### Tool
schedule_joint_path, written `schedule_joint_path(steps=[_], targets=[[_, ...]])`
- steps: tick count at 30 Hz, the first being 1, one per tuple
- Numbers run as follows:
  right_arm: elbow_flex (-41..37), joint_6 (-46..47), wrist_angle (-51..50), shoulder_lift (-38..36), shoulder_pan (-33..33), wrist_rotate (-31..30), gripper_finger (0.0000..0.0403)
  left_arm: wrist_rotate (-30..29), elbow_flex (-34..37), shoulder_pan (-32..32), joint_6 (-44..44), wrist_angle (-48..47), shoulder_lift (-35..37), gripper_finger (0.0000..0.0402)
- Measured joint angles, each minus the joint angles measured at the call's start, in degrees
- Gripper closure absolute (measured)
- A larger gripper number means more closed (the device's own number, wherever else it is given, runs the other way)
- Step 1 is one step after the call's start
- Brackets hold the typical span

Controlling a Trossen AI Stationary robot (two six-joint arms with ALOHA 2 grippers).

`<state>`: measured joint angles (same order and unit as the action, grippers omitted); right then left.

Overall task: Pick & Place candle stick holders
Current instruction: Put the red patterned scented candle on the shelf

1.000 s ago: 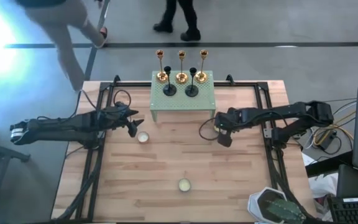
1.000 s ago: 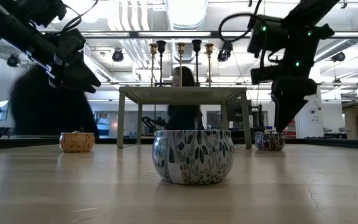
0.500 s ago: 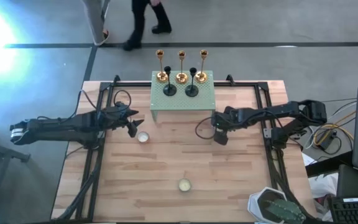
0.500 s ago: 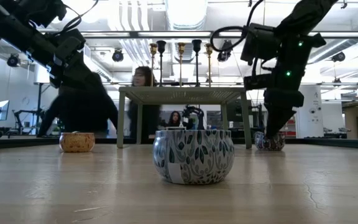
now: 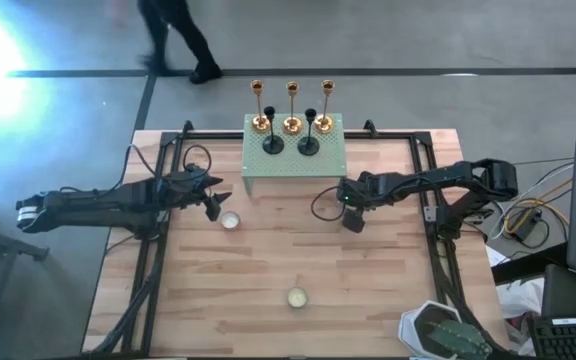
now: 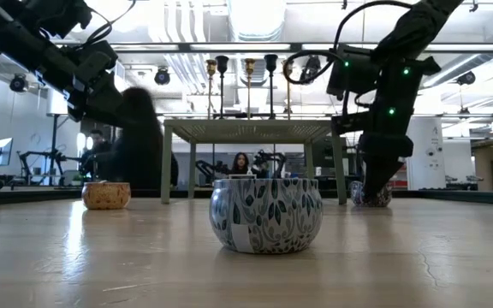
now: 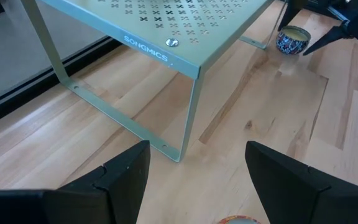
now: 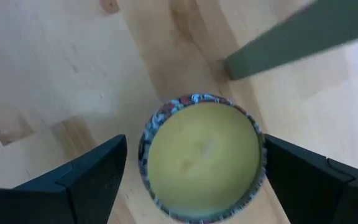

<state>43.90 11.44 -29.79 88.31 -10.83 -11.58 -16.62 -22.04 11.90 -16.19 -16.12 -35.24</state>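
Five candle stick holders stand by their round bases on the green perforated stand (image 5: 293, 165) at the table's far middle: three gold (image 5: 292, 108) in the back row, two shorter black (image 5: 271, 132) in front. In the low view they show above the stand's top (image 6: 246, 81). My left gripper (image 5: 213, 205) is open and empty, left of the stand's near corner, which shows in the left wrist view (image 7: 194, 65). My right gripper (image 5: 353, 218) is open, low over a patterned candle tin (image 8: 201, 158) right of the stand. Its fingers stand on either side of the tin.
A small tan candle (image 5: 230, 221) stands just near my left gripper. A leaf-patterned candle tin (image 5: 296, 297) stands at the near middle. A black frame (image 5: 168, 150) runs along the table's sides. A person walks on the floor beyond the far edge.
My right gripper has gone toward the table's left edge and down, ending over the patterned tin by the stand. The tin has stayed put. A person has walked leftward behind the table.
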Motion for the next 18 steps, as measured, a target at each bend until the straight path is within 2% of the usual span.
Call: schedule_joint_path(steps=[8, 18], targets=[[0.5, 0.4, 0.6, 3.5, 0.4, 4.8, 0.006, 0.0, 0.0, 0.0, 0.0, -0.4, 0.0, 0.0133], [1.6, 1.7, 0.7, 1.4, 1.3, 8.0, 0.0085, 0.0, 0.0, 0.0, 0.0, -0.3, 0.0, 0.0133]])
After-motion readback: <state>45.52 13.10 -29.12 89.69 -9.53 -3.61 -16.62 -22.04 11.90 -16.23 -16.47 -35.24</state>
